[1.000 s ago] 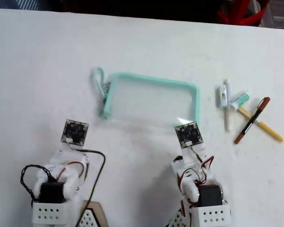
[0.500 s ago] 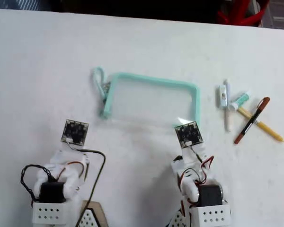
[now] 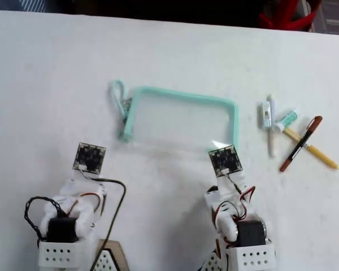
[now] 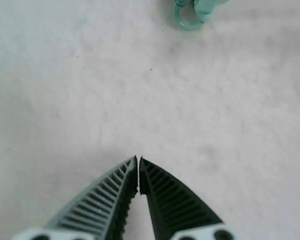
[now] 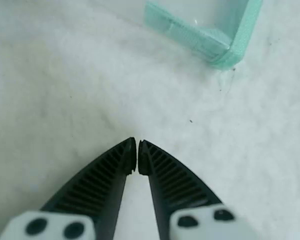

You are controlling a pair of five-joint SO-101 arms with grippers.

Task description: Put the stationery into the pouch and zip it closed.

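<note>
The pouch (image 3: 182, 98) lies flat at the centre of the high view with its loop (image 3: 117, 90) toward the left, between the two arms where either could reach it; I cannot tell whether its zip is open. The pens (image 3: 299, 143) lie in a loose heap at the right of the frame, well apart from the pouch, so none is packed yet. The left gripper (image 4: 138, 161) sits at the lower left, jaws closed together on nothing. The right gripper (image 5: 137, 146), likewise closed and empty, sits at lower centre just short of the pouch's near corner, probably the better placed to fetch the pens
</note>
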